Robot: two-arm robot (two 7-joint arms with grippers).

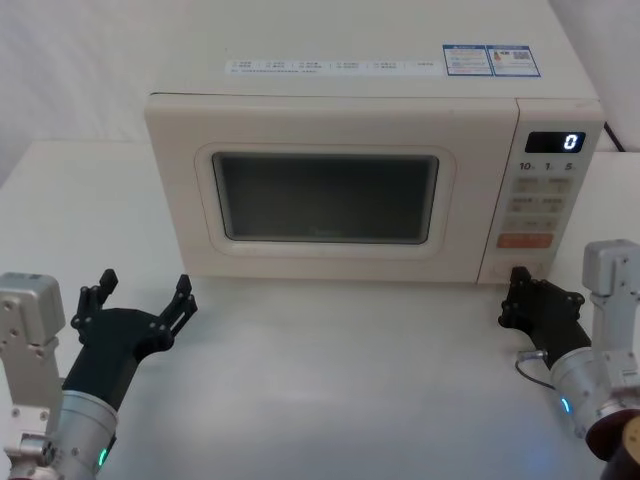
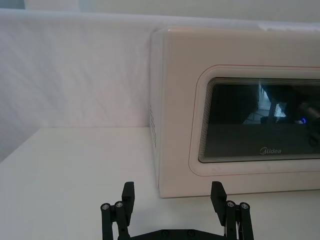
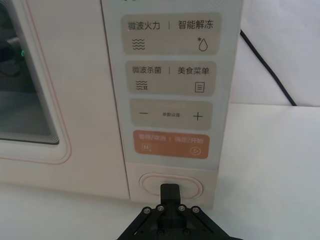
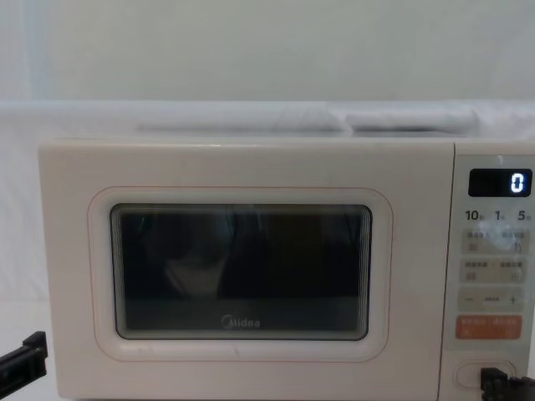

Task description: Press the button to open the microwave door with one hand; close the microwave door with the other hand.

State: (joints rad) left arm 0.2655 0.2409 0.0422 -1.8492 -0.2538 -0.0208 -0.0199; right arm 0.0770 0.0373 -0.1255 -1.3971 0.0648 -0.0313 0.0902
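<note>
Button (image 3: 171,184) touched by right tool (image 3: 170,192), fingers together | push straight in | left tool (image 1: 140,300) spread apart, waiting by microwave door (image 1: 325,197).

The microwave door (image 1: 325,190), cream-white with a dark window and a grey Midea logo, sits shut and flush. At its 4 o'clock, the blank cream oblong button (image 3: 171,183) touches the closed right gripper (image 3: 170,190).
</note>
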